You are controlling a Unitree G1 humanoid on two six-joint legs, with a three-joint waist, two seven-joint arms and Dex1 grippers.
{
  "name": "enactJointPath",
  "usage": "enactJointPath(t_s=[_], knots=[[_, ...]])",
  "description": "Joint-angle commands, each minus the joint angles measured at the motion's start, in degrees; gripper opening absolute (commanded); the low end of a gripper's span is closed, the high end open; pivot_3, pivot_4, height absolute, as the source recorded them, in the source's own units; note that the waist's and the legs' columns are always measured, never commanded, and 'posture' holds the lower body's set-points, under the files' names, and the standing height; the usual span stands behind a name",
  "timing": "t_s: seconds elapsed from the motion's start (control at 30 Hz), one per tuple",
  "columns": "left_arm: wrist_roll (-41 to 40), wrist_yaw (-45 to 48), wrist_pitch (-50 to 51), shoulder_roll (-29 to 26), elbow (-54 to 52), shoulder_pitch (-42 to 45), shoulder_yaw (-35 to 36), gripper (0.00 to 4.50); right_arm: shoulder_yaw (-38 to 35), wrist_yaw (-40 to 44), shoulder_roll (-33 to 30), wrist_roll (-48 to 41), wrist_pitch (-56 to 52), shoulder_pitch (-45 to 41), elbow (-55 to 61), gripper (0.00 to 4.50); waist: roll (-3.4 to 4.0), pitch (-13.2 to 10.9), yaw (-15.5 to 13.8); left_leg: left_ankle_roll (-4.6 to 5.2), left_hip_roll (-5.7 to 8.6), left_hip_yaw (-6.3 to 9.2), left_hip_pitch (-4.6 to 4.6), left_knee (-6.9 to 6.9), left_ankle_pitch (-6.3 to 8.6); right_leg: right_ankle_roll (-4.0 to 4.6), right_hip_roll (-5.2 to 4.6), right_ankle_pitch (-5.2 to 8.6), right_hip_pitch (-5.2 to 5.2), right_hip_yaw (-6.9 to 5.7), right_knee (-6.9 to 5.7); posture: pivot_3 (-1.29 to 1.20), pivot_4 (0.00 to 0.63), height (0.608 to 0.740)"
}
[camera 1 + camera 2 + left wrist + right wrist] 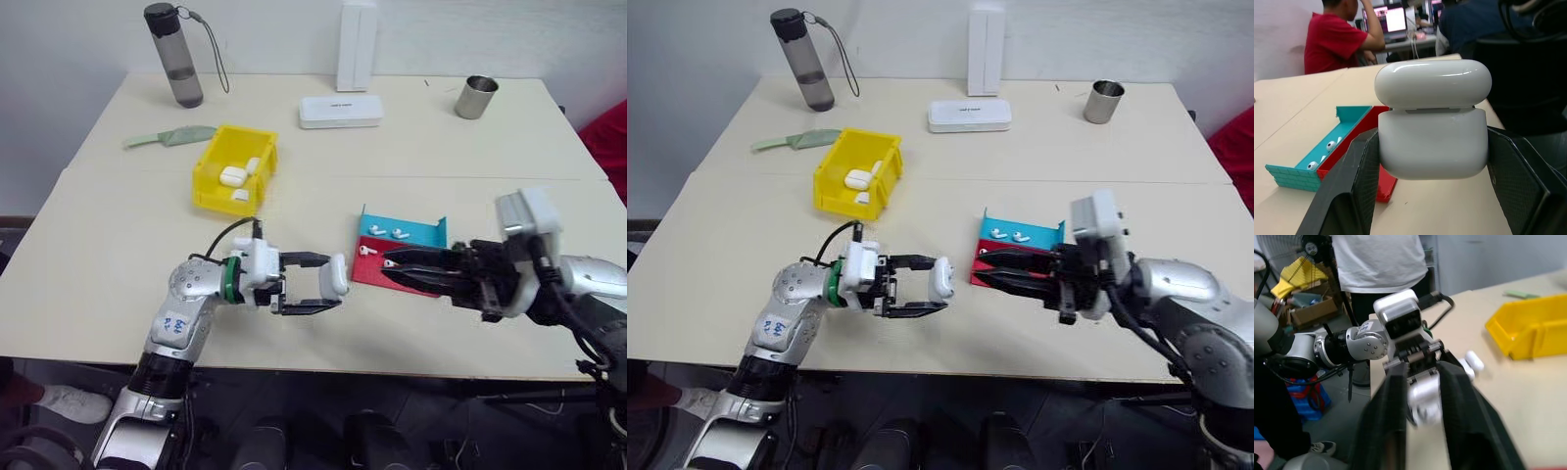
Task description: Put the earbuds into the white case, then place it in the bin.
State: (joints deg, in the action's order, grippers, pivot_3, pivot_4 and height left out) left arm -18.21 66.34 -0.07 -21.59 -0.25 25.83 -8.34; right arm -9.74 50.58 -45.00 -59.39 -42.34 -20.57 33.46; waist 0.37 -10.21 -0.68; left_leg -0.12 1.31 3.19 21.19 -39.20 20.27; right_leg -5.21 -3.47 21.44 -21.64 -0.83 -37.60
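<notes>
While the left gripper (328, 289) pointed level toward the robot's right above the front of the pale wooden table (118, 264), its two black fingers (1352, 191) were clamped on the sides of a small glossy white rounded earbud case (335, 275). In the left wrist view the case's hinged lid sat on its body with a thin seam showing between the two. The right gripper (397, 264) pointed level toward the left, facing the held case across a short gap, its long black fingers drawn close together; whether anything lay between their tips could not be told. Those fingers hung over the front of a red and blue stepped plastic tray (426, 233), where several tiny glossy white stemmed earbuds (400, 234) lay: two on the blue step, and two more beside the fingertips on the red step. Farther back and to the left stood the small bright yellow plastic open-top bin (211, 171), holding a few more white cases (232, 176). Near the table's far edge were a grey drinking bottle with a strap (174, 54), a flat pale green tool (171, 137), a long flat white rectangular box (339, 111), a tall white upright box (356, 44) and a metal cup (476, 97).
</notes>
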Motion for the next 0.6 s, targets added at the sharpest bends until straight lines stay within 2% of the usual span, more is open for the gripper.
enactJointPath(t_s=[0.03,0.13,0.3,0.43,0.6], knots=[[2.3,-0.1,0.0,-1.0,-1.4,1.3,-2.5,2.78,7.1,0.0,1.3,6.2,2.0,-4.1,1.3,0.02,0.0,0.0,0.0,0.0,0.0,0.01,0.01,0.01,0.0,0.0,0.0,0.0,-0.02,-0.01,0.0,0.0,0.15,0.74],[1.9,0.0,0.2,-1.0,-1.6,1.5,-3.2,2.78,13.0,0.0,2.8,12.3,3.4,-7.1,-0.2,0.02,0.0,0.0,0.1,-0.01,0.0,0.04,0.03,0.06,0.0,0.0,-0.01,0.0,-0.06,-0.04,-0.01,0.0,0.15,0.74],[1.5,-0.5,0.1,-0.7,-1.8,1.4,-3.3,2.78,17.5,0.4,2.8,18.9,3.9,-7.5,-3.0,0.02,0.0,0.0,-0.3,-0.01,0.02,0.08,0.05,0.04,-0.01,0.0,-0.04,0.0,-0.06,-0.06,0.0,0.0,0.15,0.74],[1.0,-0.8,0.2,-1.0,-2.6,0.8,-2.8,2.78,16.5,4.6,-0.2,21.5,6.5,-3.1,-3.7,0.02,0.0,0.0,-0.8,-0.01,0.03,0.15,0.08,0.06,0.0,0.0,-0.05,0.0,-0.06,-0.13,0.02,0.0,0.15,0.74],[-4.4,-1.7,3.6,-0.5,-5.2,-1.2,0.4,2.78,9.8,8.2,-3.3,20.7,9.3,5.5,-4.7,0.02,-0.02,0.0,-0.7,-0.01,0.05,0.22,0.11,0.05,0.0,0.0,-0.06,0.0,-0.03,-0.19,0.03,0.0,0.15,0.74]])
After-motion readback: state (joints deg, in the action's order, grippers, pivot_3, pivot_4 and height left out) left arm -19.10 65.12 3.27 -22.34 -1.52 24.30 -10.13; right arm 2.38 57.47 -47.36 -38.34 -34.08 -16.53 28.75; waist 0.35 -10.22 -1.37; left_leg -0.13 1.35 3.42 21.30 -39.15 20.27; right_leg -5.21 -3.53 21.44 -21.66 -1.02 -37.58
